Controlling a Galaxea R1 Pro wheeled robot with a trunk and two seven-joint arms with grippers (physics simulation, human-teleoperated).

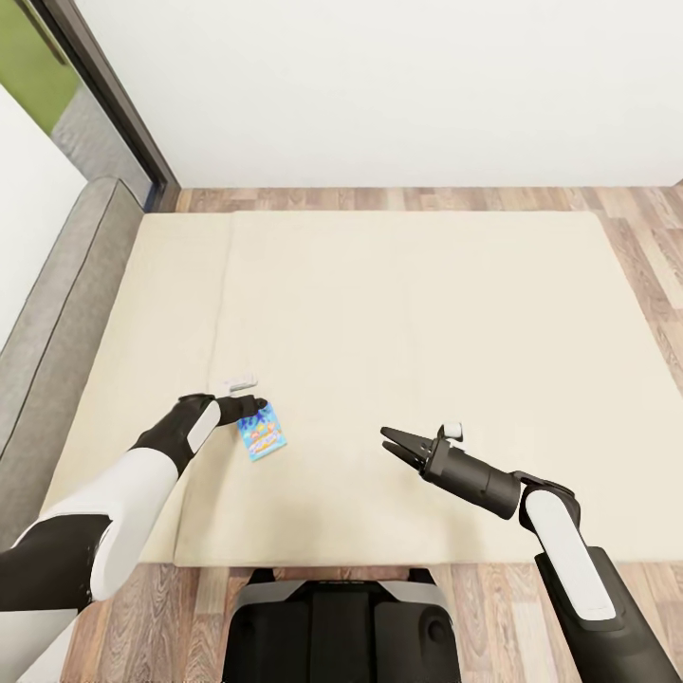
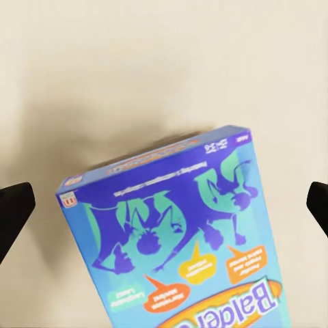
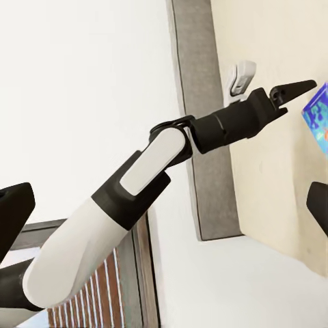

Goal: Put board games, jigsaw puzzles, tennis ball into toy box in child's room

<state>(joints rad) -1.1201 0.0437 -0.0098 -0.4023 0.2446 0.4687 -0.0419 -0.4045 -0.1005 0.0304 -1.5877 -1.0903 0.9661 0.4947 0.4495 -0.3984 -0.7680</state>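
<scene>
Left gripper (image 1: 254, 410) over the blue board game (image 1: 265, 432) on the bed (image 1: 427, 313).
Its fingers (image 2: 15, 212) spread wide astride the box; right gripper (image 1: 394, 441) fingers parted, empty.

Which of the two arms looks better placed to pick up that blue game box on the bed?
Left: its gripper hovers right over the blue board game, fingers open either side. The right gripper is off to the side.

board game (image 2: 179, 239): lower edge cut off in the left wrist view, title lettering only partly legible; far corner covered by the left gripper (image 1: 252, 408) in the head view; only a corner shows in the right wrist view.
left gripper fingers (image 2: 14, 215): tips only, at frame sides.
bed (image 1: 427, 313): right edge cropped.
</scene>
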